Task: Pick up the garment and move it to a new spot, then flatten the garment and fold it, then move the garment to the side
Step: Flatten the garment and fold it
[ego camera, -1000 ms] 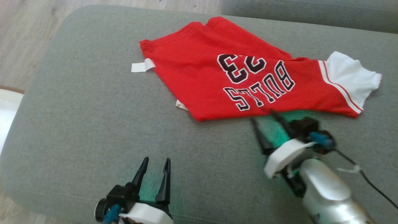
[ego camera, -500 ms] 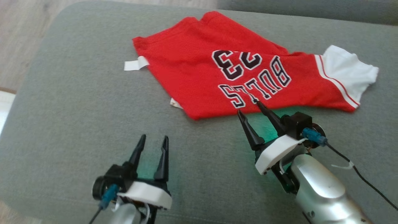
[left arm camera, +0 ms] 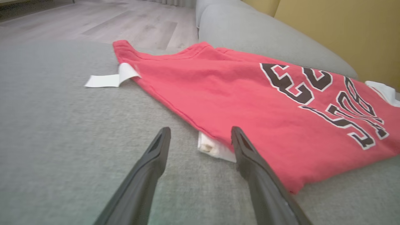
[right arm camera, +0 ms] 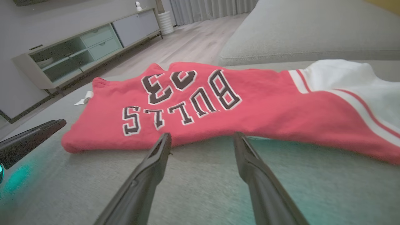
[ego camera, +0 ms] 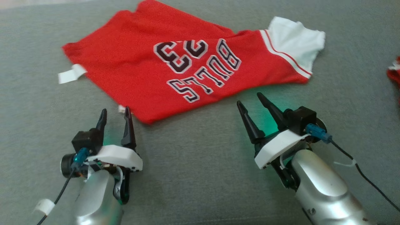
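The garment (ego camera: 150, 72) is a red jersey with "BULLS 23" lettering and a white sleeve (ego camera: 295, 40), lying folded on the grey sofa cushion (ego camera: 200, 162). My left gripper (ego camera: 114, 113) is open just short of the jersey's near left corner; in the left wrist view the garment (left arm camera: 250, 103) lies just past the fingertips. My right gripper (ego camera: 250, 98) is open a little below the jersey's near edge, not touching it. The garment (right arm camera: 200, 103) spreads across the right wrist view beyond my right gripper (right arm camera: 202, 137). My left gripper (left arm camera: 198, 132) holds nothing.
A white label (ego camera: 70, 73) sticks out at the jersey's left edge. Another red cloth (ego camera: 394, 73) peeks in at the far right. Wood floor (left arm camera: 109, 22) and a low cabinet (right arm camera: 81, 50) lie beyond the sofa. A second cushion (right arm camera: 312, 34) rises behind.
The head camera has swung, shifting the whole picture. My left gripper has moved up close to the jersey's near corner; my right gripper stays just off the near edge. Both remain open.
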Available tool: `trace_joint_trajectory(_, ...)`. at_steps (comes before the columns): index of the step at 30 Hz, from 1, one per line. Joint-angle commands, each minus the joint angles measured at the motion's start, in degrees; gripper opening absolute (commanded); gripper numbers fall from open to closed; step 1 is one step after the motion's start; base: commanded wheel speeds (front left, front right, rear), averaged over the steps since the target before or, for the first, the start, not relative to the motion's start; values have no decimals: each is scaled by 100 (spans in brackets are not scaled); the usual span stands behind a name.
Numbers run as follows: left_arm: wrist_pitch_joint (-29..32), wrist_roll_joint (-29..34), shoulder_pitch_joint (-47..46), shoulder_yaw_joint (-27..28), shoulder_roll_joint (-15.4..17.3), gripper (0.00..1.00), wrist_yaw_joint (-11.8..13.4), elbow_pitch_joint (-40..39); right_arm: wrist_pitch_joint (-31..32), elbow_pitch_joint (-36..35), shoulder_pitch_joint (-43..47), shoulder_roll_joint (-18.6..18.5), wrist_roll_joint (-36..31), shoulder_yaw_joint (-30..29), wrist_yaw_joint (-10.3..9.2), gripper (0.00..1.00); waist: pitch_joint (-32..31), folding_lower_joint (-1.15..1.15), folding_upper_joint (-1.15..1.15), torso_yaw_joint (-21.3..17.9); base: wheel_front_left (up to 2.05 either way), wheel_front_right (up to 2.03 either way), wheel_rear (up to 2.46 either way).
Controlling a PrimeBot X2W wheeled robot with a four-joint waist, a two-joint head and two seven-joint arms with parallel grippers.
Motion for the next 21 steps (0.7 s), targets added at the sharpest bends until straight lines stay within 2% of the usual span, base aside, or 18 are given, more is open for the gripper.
trace_joint_trajectory(1,-55,50,-168,271,51,100,-25,-16,-63,-176,-49,5,-51,10,19,100,213,-1,0,-263,0,0,0)
trace_joint_trajectory(5,-55,109,-245,431,51,100,-119,152,-63,-213,-11,-32,-92,-128,19,100,300,-1,0,-360,0,0,0)
trace_joint_trajectory(10,-55,154,-274,530,51,100,-47,264,-63,-226,-6,-36,-111,-206,19,100,340,-1,0,-383,0,0,0)
trace_joint_trajectory(18,-55,320,-129,772,51,100,206,-7,-63,-243,-13,25,-113,-275,19,100,312,-1,0,-338,0,0,0)
trace_joint_trajectory(21,-55,333,27,916,51,100,374,-123,-63,-241,2,53,-110,-290,19,100,265,-1,0,-328,0,0,0)
